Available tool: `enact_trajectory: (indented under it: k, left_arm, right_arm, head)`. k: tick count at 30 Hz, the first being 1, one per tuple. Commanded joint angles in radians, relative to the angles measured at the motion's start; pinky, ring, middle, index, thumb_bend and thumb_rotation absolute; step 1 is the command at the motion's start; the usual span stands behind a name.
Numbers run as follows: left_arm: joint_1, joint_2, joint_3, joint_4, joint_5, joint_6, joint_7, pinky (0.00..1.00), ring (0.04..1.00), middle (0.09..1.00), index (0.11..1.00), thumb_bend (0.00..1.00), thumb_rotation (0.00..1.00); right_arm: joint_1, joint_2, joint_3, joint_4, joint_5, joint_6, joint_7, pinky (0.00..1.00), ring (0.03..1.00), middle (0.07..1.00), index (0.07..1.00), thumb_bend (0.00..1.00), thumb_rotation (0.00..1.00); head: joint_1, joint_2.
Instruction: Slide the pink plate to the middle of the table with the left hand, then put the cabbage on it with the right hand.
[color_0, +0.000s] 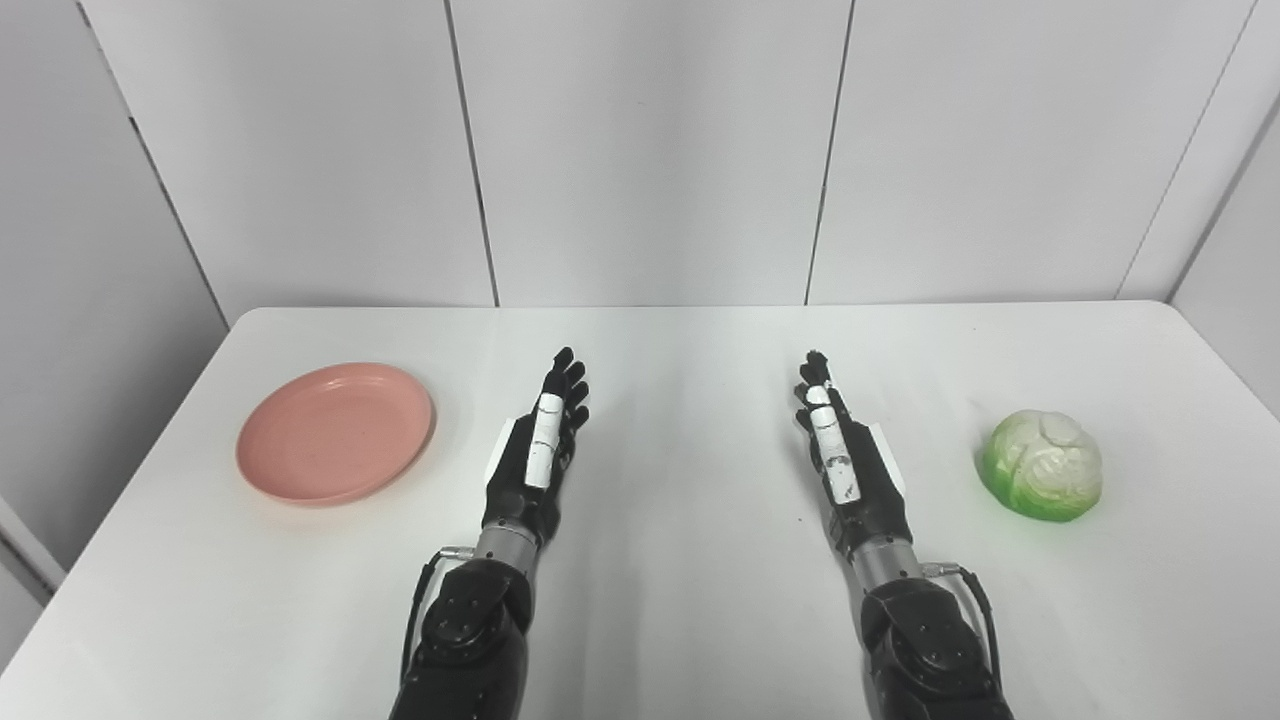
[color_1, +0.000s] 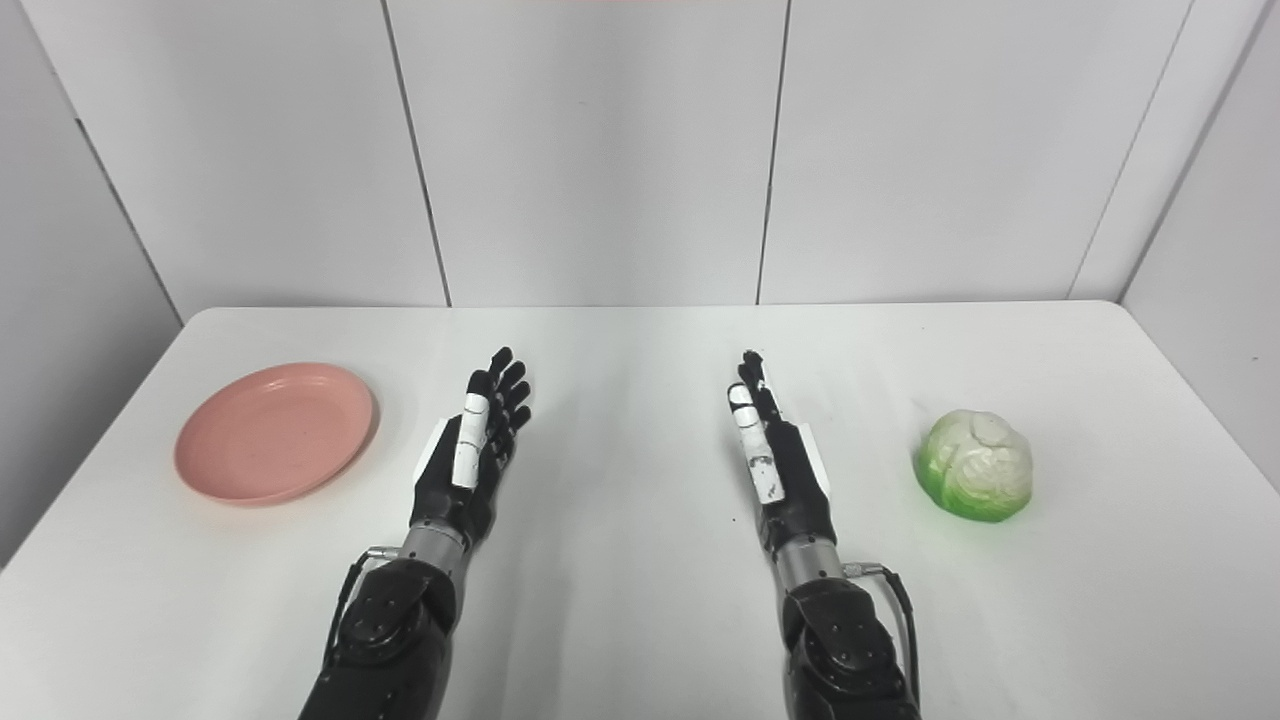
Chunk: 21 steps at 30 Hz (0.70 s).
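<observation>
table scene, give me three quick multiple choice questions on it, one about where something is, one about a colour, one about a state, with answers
1. Where does the cabbage lie?
A. on the plate
B. on the table, on the far side of the right hand from the plate
C. in the left hand

2. What colour is the plate?
A. blue
B. white
C. pink

3. What state is the left hand in?
A. open, holding nothing
B. shut on the plate
C. shut on the cabbage

Answers:
1. B: the cabbage sits on the bare tabletop near the right side, apart from the right hand.
2. C: the plate on the left side is plainly pink.
3. A: its fingers are stretched out and nothing lies in it.
</observation>
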Motion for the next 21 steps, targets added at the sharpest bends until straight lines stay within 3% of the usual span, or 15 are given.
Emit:
enact_trajectory:
  k: [1,11,21]
  left_arm:
    - [0.028,0.003,0.002,0.026,0.004,-0.009,0.001,1.00,1.000,1.000,1.000,0.81,1.00]
    - [0.028,0.000,0.004,0.038,0.005,-0.032,0.005,1.00,1.000,1.000,1.000,0.81,1.00]
    - [0.029,0.003,-0.002,0.030,0.007,-0.012,0.002,1.00,1.000,1.000,1.000,0.82,1.00]
  right_arm:
    - [-0.038,0.006,-0.001,-0.029,0.004,-0.013,0.001,1.00,1.000,1.000,1.000,0.70,1.00]
    - [-0.041,0.007,-0.002,-0.022,0.002,-0.020,0.001,1.00,1.000,1.000,1.000,0.71,1.00]
    - [-0.039,0.006,-0.002,-0.020,0.001,-0.024,0.002,1.00,1.000,1.000,1.000,0.71,1.00]
  head:
    - [0.001,0.002]
    - [0.001,0.003]
    - [0.010,-0.001]
